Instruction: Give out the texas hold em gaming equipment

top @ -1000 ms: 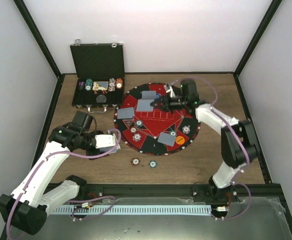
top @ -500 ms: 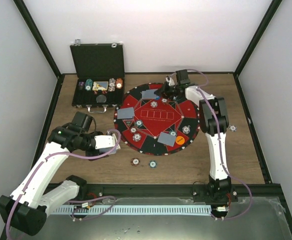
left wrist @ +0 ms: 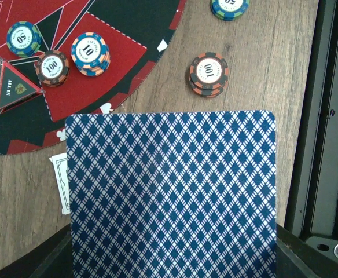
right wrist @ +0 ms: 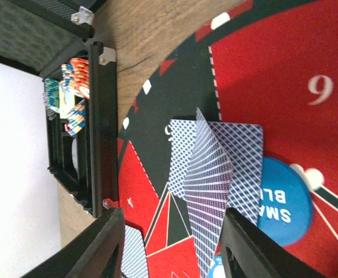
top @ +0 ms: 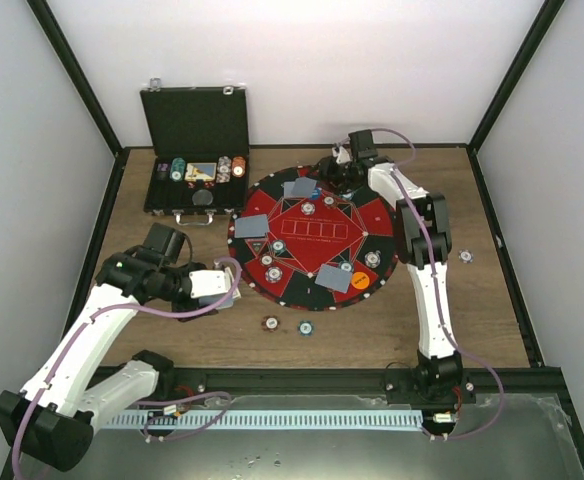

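My left gripper is shut on grey-blue-backed playing cards just off the mat's near-left edge; the cards hide its fingers. A brown-red 100 chip and a teal 50 chip lie on the wood beyond it. My right gripper hovers open over the mat's far side. A card stands tilted between its fingers, above flat cards and beside the blue button. More cards and the orange button lie on the mat.
The round red-and-black mat fills the table's middle. The black case stands open at the back left with chip stacks inside. One chip lies alone on the wood at right. Several chips and a triangular marker sit on the mat.
My right arm has moved lower and further back over the mat's far side, and the card it carried still stands tilted between its opening fingers. The left arm has not moved.
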You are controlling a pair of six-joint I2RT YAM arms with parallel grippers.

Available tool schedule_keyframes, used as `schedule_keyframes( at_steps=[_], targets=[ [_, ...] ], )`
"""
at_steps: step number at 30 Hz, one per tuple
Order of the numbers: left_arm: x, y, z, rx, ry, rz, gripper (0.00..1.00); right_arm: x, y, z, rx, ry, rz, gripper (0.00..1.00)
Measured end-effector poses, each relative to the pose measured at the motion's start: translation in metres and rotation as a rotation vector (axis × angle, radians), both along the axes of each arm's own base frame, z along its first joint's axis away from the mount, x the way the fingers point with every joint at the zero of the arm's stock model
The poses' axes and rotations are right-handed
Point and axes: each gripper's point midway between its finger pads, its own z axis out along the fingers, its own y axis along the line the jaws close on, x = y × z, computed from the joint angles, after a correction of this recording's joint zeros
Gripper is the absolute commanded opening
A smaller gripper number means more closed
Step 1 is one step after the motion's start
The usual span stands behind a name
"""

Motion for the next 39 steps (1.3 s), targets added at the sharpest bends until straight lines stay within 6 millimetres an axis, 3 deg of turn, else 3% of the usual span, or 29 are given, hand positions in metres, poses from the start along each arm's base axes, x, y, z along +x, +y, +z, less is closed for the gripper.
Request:
schedule_keyframes(
  at_steps=[3, 6, 11, 14, 18, 21, 23, 28, 33, 39],
  targets=[
    [0.0, -0.001, 0.0, -0.004, 0.004, 0.002, 0.08, -0.006, -0.005, 0.0, -0.037, 0.016, -0.005, 0.62],
    [0.0, -0.001, 0.0, -0.006, 0.007, 0.006, 0.08, -0.018, -0.014, 0.008, -0.085, 0.024, -0.019, 0.67],
    [0.0, -0.001, 0.0, -0.005, 0.006, 0.007, 0.08, -0.045, -0.032, 0.05, -0.156, -0.024, -0.05, 0.71],
    [0.0, -0.001, 0.0, -0.005, 0.007, 0.007, 0.08, -0.069, -0.041, 0.075, -0.172, -0.057, -0.063, 0.75],
    [0.0, -0.001, 0.0, -0.005, 0.007, 0.008, 0.08, -0.115, -0.039, 0.079, -0.161, -0.05, -0.045, 0.82],
    [-0.001, -0.001, 0.0, -0.006, 0.007, 0.008, 0.08, -0.175, -0.013, 0.07, -0.125, -0.013, 0.029, 0.9],
    [-0.001, -0.001, 0.0, -0.006, 0.006, 0.007, 0.08, -0.228, 0.014, 0.068, -0.071, 0.001, 0.115, 0.93],
    [-0.001, 0.0, 0.001, -0.007, 0.005, 0.007, 0.08, -0.321, 0.065, 0.086, 0.052, -0.014, 0.287, 0.94],
    [-0.002, -0.001, 0.002, -0.012, 0.005, 0.004, 0.08, -0.378, 0.107, 0.105, 0.154, -0.051, 0.424, 0.88],
    [-0.003, -0.002, 0.002, -0.019, 0.007, 0.0, 0.08, -0.414, 0.139, 0.103, 0.21, -0.045, 0.516, 0.81]
  ],
)
